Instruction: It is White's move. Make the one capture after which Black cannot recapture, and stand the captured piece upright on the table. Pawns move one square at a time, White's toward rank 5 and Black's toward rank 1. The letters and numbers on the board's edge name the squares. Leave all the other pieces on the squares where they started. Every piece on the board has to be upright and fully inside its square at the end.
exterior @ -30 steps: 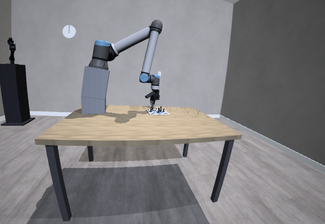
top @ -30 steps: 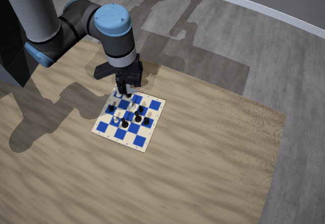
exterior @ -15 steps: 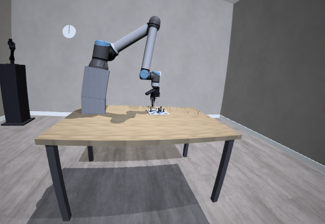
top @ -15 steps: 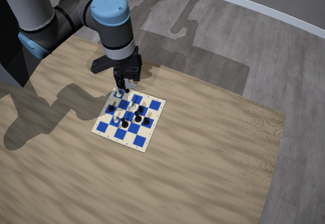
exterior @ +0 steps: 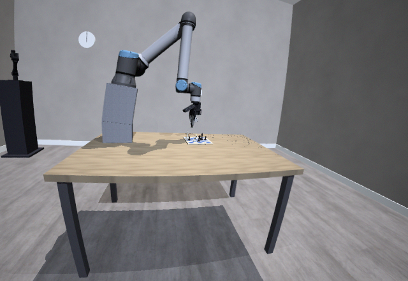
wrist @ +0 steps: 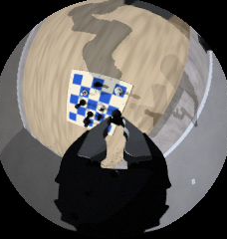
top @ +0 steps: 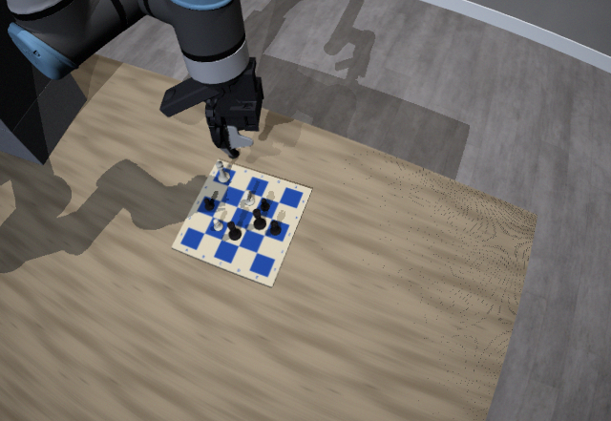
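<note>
My gripper (top: 231, 151) hangs high above the far edge of the small blue-and-cream chessboard (top: 242, 222). It is shut on a small black piece (wrist: 115, 116), whose round head shows between the fingertips in the wrist view; I cannot tell its type. On the board stand a tall white piece (top: 224, 174) in the far corner, a white piece (top: 249, 200) near the middle and a small white piece (top: 217, 223). Black pieces stand at the left (top: 210, 204), in the middle (top: 259, 220), towards the front (top: 234, 231) and to the right (top: 275, 227). In the exterior view the gripper (exterior: 192, 125) is well above the board (exterior: 197, 139).
The board lies near the far side of a wooden table (top: 276, 307). The arm's grey base (exterior: 119, 113) stands at the table's back left. The table's far edge runs just behind the board.
</note>
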`<state>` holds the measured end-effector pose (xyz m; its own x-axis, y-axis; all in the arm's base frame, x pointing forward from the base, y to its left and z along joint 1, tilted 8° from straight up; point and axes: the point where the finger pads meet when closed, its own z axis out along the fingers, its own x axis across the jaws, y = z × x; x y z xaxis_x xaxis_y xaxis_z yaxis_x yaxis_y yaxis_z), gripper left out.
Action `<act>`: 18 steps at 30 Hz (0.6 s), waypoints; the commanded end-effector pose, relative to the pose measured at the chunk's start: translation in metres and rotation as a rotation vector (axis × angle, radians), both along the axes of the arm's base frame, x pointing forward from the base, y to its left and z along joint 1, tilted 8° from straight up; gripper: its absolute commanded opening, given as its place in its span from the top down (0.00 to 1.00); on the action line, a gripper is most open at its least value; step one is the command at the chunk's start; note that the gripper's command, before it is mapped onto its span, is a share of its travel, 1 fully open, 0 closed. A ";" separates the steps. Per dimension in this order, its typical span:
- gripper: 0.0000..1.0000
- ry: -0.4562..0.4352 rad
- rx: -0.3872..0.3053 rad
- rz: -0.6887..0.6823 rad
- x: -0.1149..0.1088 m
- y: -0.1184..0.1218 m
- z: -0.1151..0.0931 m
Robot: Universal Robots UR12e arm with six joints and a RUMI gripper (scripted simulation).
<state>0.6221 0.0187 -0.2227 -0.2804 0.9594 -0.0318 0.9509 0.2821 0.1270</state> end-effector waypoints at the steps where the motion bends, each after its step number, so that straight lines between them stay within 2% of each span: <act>1: 1.00 -0.001 0.000 0.000 0.000 0.000 0.005; 11: 1.00 0.000 0.001 -0.008 0.004 -0.002 0.005; 14: 1.00 0.000 0.006 -0.049 0.024 -0.014 0.004; 18: 1.00 0.000 0.021 -0.159 0.076 -0.046 0.006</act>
<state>0.6545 -0.0013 -0.2175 -0.2122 0.9770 -0.0228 0.9682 0.2133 0.1306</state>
